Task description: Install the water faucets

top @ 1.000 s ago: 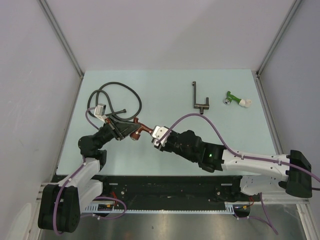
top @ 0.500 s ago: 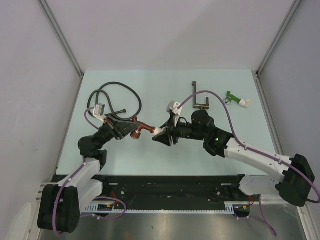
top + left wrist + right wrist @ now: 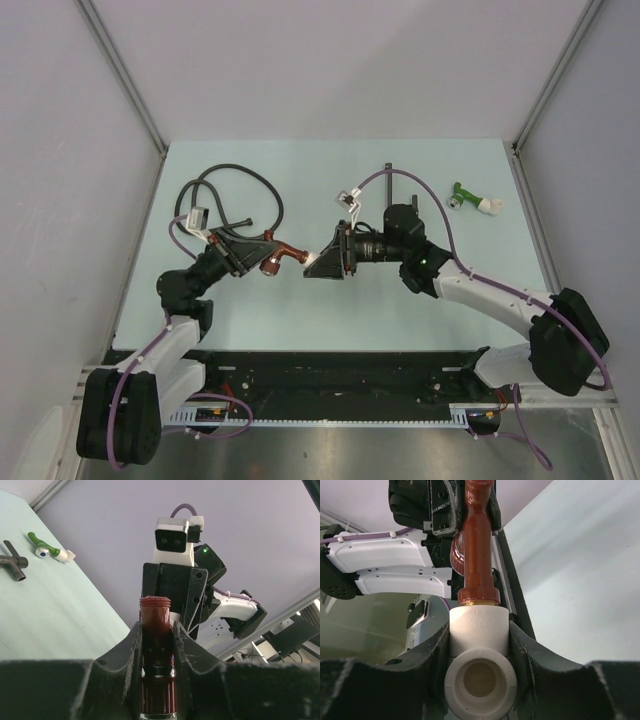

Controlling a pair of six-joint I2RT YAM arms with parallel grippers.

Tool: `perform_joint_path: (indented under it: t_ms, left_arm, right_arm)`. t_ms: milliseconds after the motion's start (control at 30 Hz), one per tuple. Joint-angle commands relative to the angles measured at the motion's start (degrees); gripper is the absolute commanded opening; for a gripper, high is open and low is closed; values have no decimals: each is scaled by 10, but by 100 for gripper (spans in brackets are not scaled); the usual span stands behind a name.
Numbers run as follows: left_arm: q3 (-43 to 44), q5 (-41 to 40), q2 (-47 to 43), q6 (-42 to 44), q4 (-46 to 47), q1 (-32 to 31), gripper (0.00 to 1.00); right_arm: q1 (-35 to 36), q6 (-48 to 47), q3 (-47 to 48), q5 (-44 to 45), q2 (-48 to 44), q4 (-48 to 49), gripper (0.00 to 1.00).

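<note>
Right pincer [image 3: 480, 632] around white elbow [image 3: 479, 652] of copper faucet [image 3: 477, 545]

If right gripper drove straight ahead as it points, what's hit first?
Likely the copper faucet: the right gripper is shut on its white elbow, aimed along it at the left gripper, shut on the other end.

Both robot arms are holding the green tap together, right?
No. The tap held between the left fingers and right fingers is the brown tap. The top view shows the green tap lying alone on the table.
</note>
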Motion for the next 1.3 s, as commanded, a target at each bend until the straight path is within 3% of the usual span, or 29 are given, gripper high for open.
perform_joint_path:
  t_ms: [0,100,200,300,600,833,1033,1133,1267]
  left_arm:
    - [8,16,-8,4,273,-5,0]
    - [7,15,-8,4,273,-5,0]
    - [7,13,-6,4,273,-6,0]
    - [7,14,-3,4,273,-6,0]
    - [7,14,-3,4,273,-5,0]
    - [7,14,-4,4,272,-5,0]
    - [7,15,-6,4,273,-5,0]
    - [7,14,-6,4,273,-5,0]
    - [7,15,-6,5,273,-5,0]
  right_arm:
    - [-3,-53,21,150,-62,-77,47]
    - [1,-123,21,220,-111,-128,65]
    - [15,-193,20,284,-155,-160,75]
    - [37,-267,21,349,-189,-181,78]
    - [235,-537,20,553,-211,-181,80]
    - [318,-612,19,691,-142,-159,80]
    - [323,-605,19,739,-94,-151,73]
    - [317,-586,19,708,-80,-149,59]
    - [289,-506,19,585,-84,-146,33]
